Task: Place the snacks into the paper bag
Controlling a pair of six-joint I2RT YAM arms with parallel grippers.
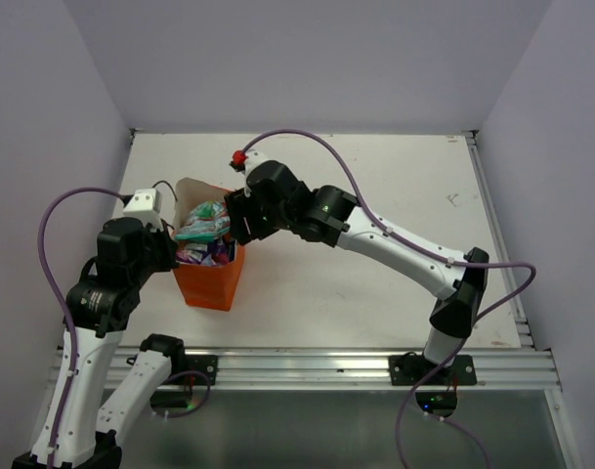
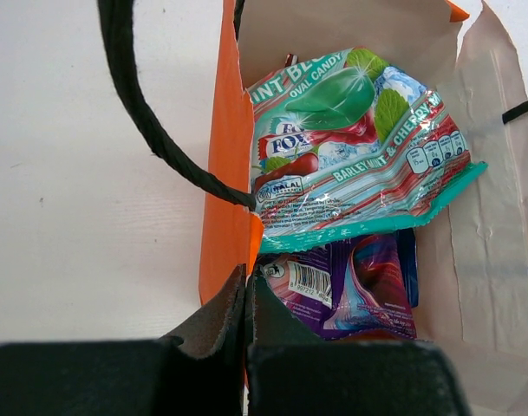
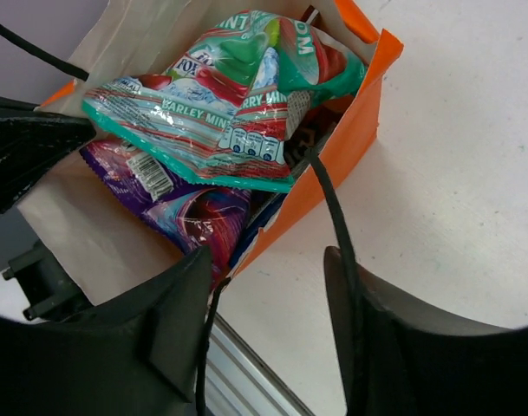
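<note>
Three packets show inside the orange paper bag (image 1: 211, 285), which stands upright on the counter (image 1: 395, 176) between the two arms. The green-white-pink Fox's sweets packet (image 2: 350, 156) lies slanted on top. The small purple packet (image 2: 359, 290) sits under it, with a strip of the dark blue bag (image 2: 407, 260) beside that.

The left tool (image 2: 246, 303) is clenched on the bag's orange side wall at the rim, pinning it. The right tool (image 3: 268, 286) hangs over the opposite rim, jaws apart and grasping nothing. A black cord handle (image 3: 331, 208) runs up between its jaws.

We judge the packing is near its end, with the right arm due to clear out. To do that well, we would:
- lift the right tool straight up, jaws wide, so the cord does not catch a finger and tip the bag
- hold the left pinch until the right arm is clear
- check the sweets packet, which sits high near the rim and may need a light push down

Hard to make out:
- No Doritos bag shows in any view. We cannot tell whether it lies under the others.
- The bag's bottom is covered by the packets.
- In the top view the right wrist hides its own fingertips.
- We cannot tell whether the cord touches the right finger.
- The left wrist view cuts off the far handle.
</note>
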